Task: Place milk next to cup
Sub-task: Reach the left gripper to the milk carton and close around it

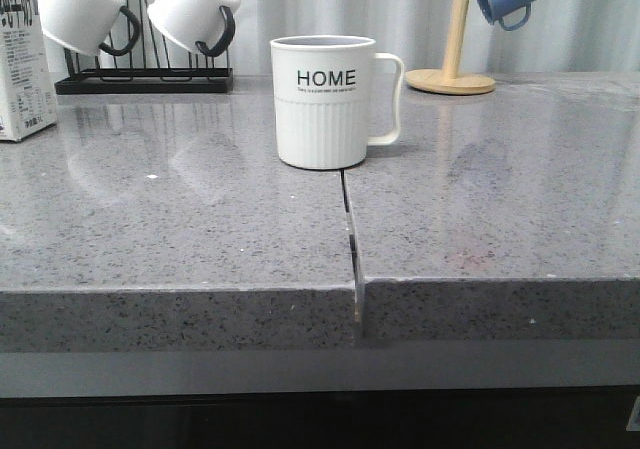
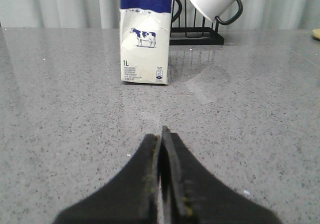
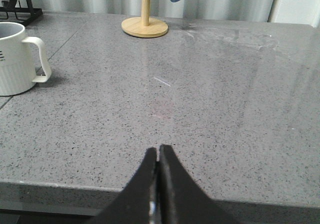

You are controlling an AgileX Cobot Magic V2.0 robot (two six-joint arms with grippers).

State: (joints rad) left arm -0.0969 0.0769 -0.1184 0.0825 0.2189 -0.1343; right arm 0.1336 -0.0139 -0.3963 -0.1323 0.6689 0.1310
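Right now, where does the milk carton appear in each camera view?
Front view: milk at far left edge, partly cut off.
Left wrist view: milk at upper centre, upright on the counter.
Right wrist view: not in it.
Shared landmark: black mug rack beside the carton.

milk carton [image 2: 145,34]: 1 | mugs [image 1: 322,101]: 4 (one blue) | racks [image 1: 145,79]: 2

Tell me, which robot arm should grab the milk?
Probably the left. The milk stands straight ahead of the left gripper, at the counter's far left. The right gripper faces bare counter beside the cup.
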